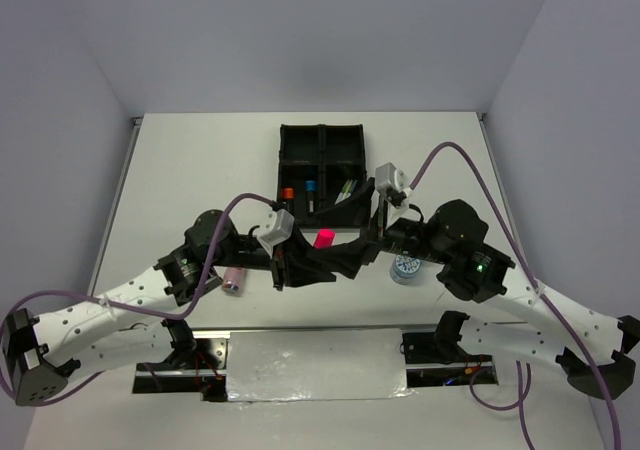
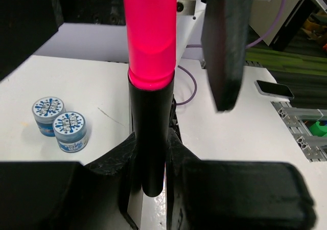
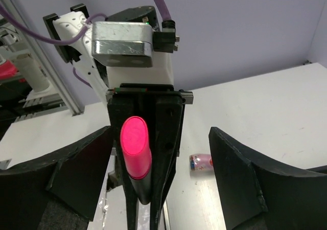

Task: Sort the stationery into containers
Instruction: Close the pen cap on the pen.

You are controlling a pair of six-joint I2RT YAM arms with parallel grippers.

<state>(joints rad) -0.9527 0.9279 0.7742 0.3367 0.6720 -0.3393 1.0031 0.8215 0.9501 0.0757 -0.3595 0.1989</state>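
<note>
In front of the tray, where the two arms meet, a black highlighter (image 2: 149, 138) with a pink cap is pinched by its black body in the left claw (image 2: 149, 164), cap pointing up. The right claw (image 3: 162, 175) faces it cap-on, spread wide, its fingers (image 3: 244, 181) either side of the cap and clear of it. Behind them the black four-compartment tray (image 1: 283, 160) sits on the bench (image 1: 200, 160); its near-left compartment holds orange- and blue-capped highlighters (image 1: 298, 190), its near-right compartment thin pens (image 1: 345, 188). A pink tube (image 1: 232, 281) lies by the left arm. Two blue-white tubs (image 2: 60, 121) stand touching near the right arm.
</note>
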